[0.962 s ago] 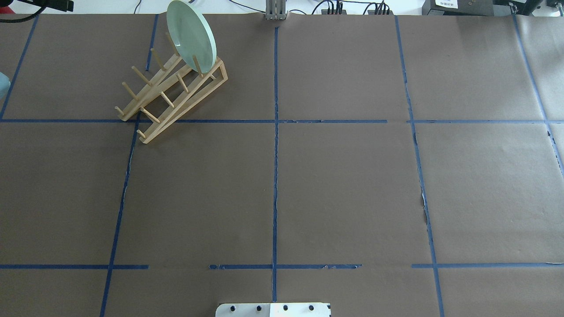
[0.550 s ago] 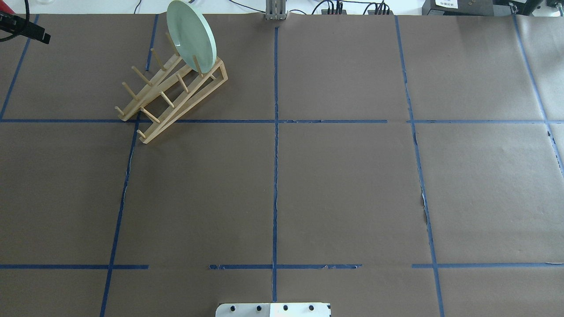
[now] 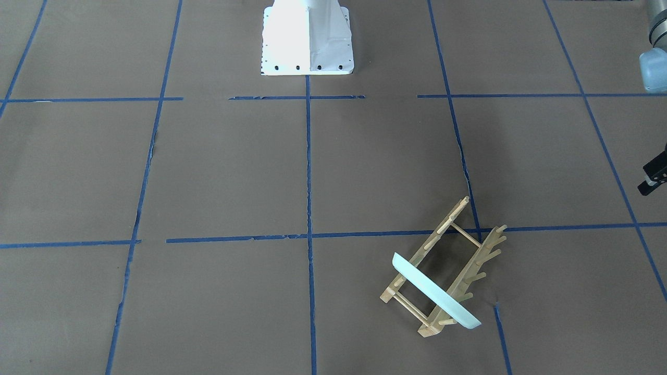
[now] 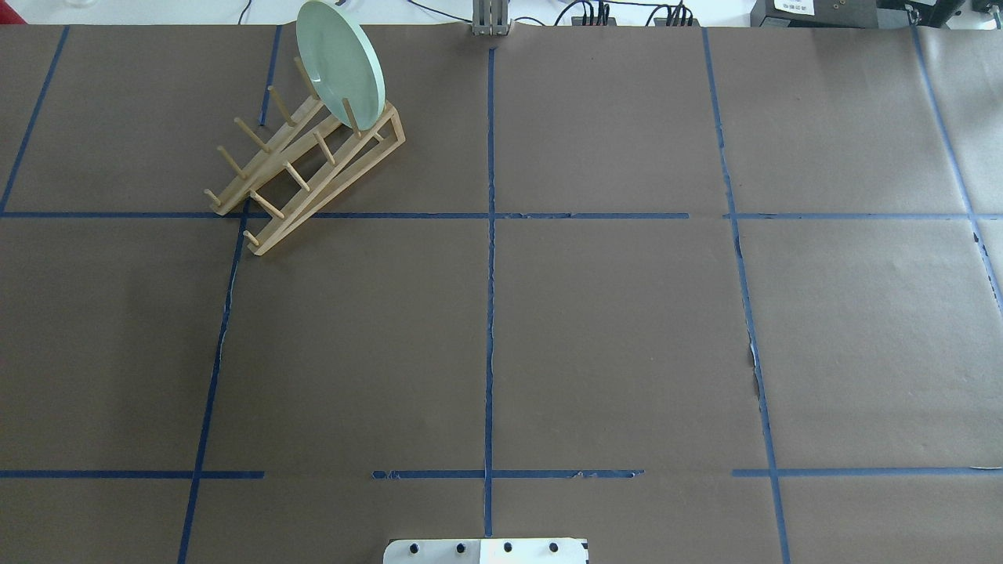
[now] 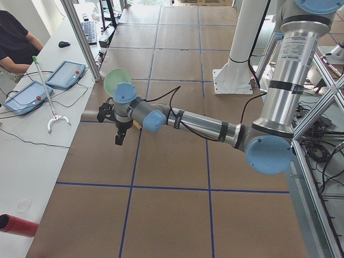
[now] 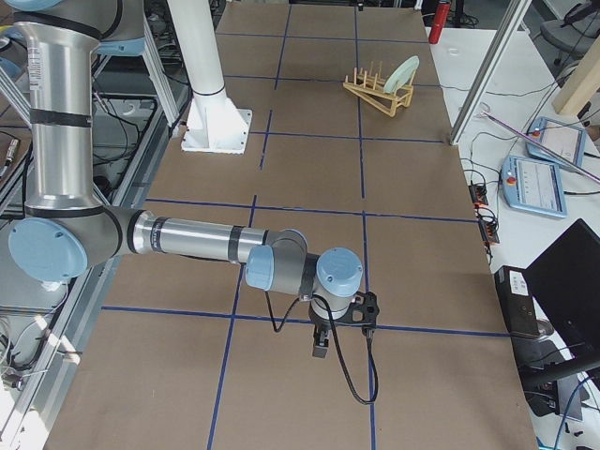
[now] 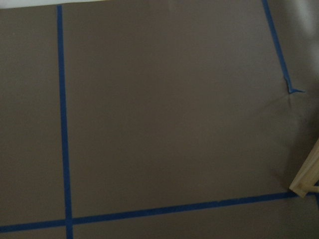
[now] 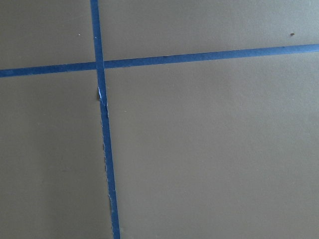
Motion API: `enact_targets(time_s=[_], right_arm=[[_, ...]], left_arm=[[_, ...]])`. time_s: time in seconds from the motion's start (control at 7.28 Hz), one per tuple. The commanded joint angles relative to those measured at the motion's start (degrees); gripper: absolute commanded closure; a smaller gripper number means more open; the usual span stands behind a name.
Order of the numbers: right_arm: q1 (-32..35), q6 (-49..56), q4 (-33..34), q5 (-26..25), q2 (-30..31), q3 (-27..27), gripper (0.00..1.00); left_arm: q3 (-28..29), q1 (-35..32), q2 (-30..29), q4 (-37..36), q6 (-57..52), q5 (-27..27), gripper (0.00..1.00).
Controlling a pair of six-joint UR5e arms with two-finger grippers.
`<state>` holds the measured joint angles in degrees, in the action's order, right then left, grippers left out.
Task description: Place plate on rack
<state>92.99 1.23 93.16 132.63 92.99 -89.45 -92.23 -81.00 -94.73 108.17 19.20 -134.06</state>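
The pale mint-green plate (image 4: 341, 63) stands on edge between the pegs at the far end of the light wooden rack (image 4: 305, 164); nothing holds it. Both also show in the front view, plate (image 3: 435, 291) and rack (image 3: 458, 250), and small in the right side view, plate (image 6: 405, 70). My left gripper (image 5: 119, 140) hangs off to the side of the rack, apart from it; its black tip shows at the front view's right edge (image 3: 652, 179). I cannot tell whether it is open or shut. My right gripper (image 6: 321, 345) points down far from the rack; I cannot tell its state.
Brown paper with blue tape lines (image 4: 490, 313) covers the table. The robot's white base plate (image 3: 307, 41) stands at the near edge. One corner of the rack (image 7: 306, 174) shows in the left wrist view. Operators' pendants (image 5: 64, 75) lie on the side bench.
The left gripper, seen at the overhead view's top left corner before, has moved left and out of that view. The plate and rack have not moved.
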Motion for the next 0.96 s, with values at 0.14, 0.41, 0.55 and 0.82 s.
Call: enact_targets(time_s=[0.14,0.41,0.55,0.82], right_arm=[[0.0,0.0,0.0,0.0,0.0,0.0,0.0],[0.0,0.0,0.0,0.0,0.0,0.0,0.0],[0.0,0.0,0.0,0.0,-0.1,0.0,0.0],[0.0,0.0,0.0,0.0,-0.1,0.0,0.0]], left_arm=[[0.5,-7.1,5.9,-13.3,-21.4,-0.1,0.0],[0.1,-8.3,5.1,-18.6,-25.0,-0.1,0.0],[-0.1,-8.2,4.4,-20.1,-25.0,-0.1,0.0],[0.2,-8.3,4.3,-20.1,-25.3,-0.1,0.0]])
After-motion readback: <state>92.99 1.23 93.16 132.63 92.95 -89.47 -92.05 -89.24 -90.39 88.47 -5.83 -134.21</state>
